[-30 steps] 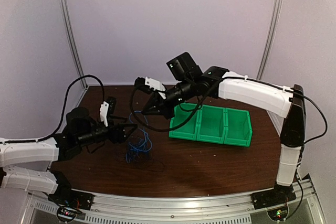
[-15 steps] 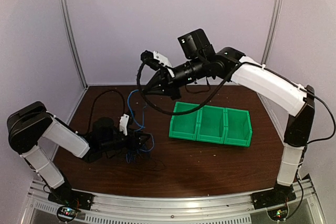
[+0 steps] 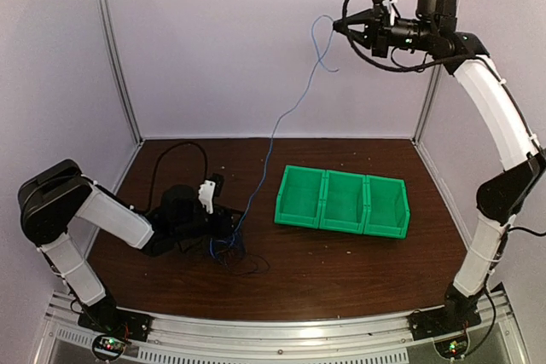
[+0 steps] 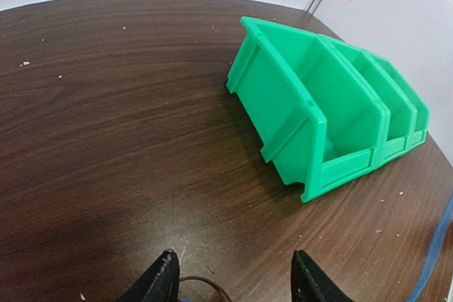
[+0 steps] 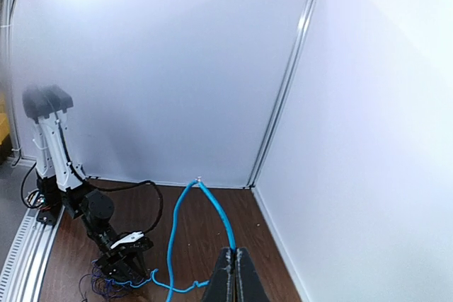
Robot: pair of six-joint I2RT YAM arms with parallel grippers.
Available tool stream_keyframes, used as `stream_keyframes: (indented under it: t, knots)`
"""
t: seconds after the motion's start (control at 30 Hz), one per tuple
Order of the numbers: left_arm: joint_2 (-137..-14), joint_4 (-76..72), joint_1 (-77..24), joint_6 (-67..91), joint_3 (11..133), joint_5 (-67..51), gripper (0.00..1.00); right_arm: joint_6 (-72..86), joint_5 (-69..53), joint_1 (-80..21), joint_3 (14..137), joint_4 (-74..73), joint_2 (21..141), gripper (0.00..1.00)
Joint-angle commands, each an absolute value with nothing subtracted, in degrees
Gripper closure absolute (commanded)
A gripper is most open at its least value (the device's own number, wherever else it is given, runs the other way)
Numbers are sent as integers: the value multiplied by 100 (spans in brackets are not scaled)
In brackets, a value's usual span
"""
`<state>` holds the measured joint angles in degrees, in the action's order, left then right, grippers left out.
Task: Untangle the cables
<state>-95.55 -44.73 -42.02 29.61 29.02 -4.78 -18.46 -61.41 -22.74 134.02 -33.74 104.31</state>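
Right gripper [image 3: 348,26] lifts the blue cable [image 3: 271,135] high while the left gripper [image 3: 226,226] sits low at the tangle on the bench [image 3: 341,270].

The right gripper is raised up near the back wall with its jaws closed on the blue cable. From the pinch the cable makes a short loop, then falls in a long slack line to the bench, left of the row of three green bins [image 3: 294,213]. Its lower end runs into the thin black cables [image 3: 237,260], which lie in loose loops on the dark wood at the left gripper's tip. That gripper is down on the bench pointing toward the bins. Its fingers [image 4: 159,282] stand apart with nothing clamped between them. A thin dark wire loop lies on the wood between them, and the blue cable passes at the right edge of its wrist view.
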Motion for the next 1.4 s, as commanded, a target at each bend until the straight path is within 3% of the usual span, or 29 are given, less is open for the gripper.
stream_keyframes:
  t: [0.0, 0.27, 0.47, 0.9, 1.37]
  knots:
    - [-9769, -3615, -4227, 2721, 3179, 8, 45, -867, -6864, -1564, 13766, -2559, 9972, 100]
    - [-9913, -3203, -4204, 2792, 3021, 398, 45, 546, -7083, -176, 13732, -1258, 9707, 100]
    - [-9583, -3674, -4201, 2712, 2883, 4, 43, -82, -6810, -150, 12831, -1576, 9437, 100]
    - [-8170, -2611, -4218, 2311, 3637, -577, 28, -889, -6334, -376, 10421, -1937, 8628, 100]
    - [-7528, -2042, -4217, 2397, 3956, -91, 26, -1314, -5717, -602, 9879, -2128, 8454, 100]
